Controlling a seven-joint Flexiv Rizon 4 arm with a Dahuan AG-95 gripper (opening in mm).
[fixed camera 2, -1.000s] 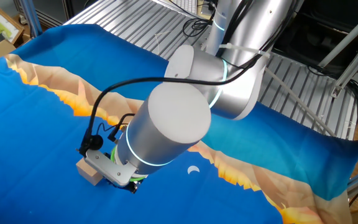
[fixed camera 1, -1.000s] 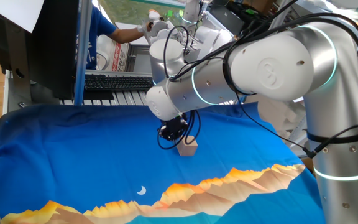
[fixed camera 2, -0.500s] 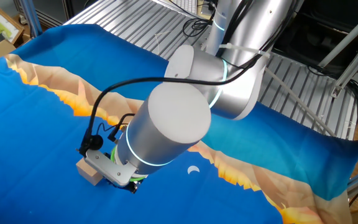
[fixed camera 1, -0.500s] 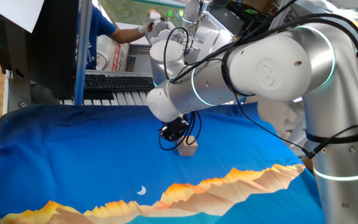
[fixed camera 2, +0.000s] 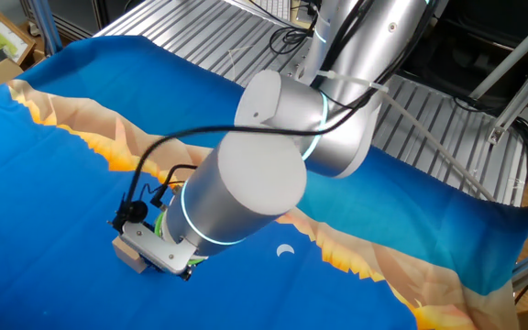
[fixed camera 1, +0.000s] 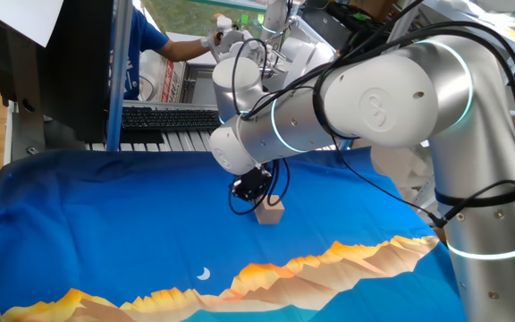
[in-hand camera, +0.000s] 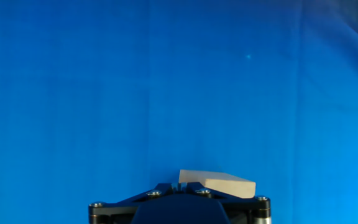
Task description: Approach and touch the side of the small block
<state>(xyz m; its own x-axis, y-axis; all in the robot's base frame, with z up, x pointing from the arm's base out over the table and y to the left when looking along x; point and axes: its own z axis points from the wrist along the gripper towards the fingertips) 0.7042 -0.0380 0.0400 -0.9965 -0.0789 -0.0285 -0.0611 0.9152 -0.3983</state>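
The small block, a light tan wooden cube, sits on the blue cloth. My gripper is low over the cloth right beside the block, its tip at the block's side; I cannot tell whether they touch. In the other fixed view the block pokes out from under the gripper. In the hand view the block lies just right of the gripper tip, at the bottom edge. The fingers look closed together, with nothing between them.
The blue cloth carries an orange mountain print near its front edge. A keyboard and a person in blue are behind the table. A metal grille borders the cloth. My big silver arm hangs over the right side.
The arm's elbow has shifted slightly. The gripper has moved a touch left in the other fixed view, staying beside the block.
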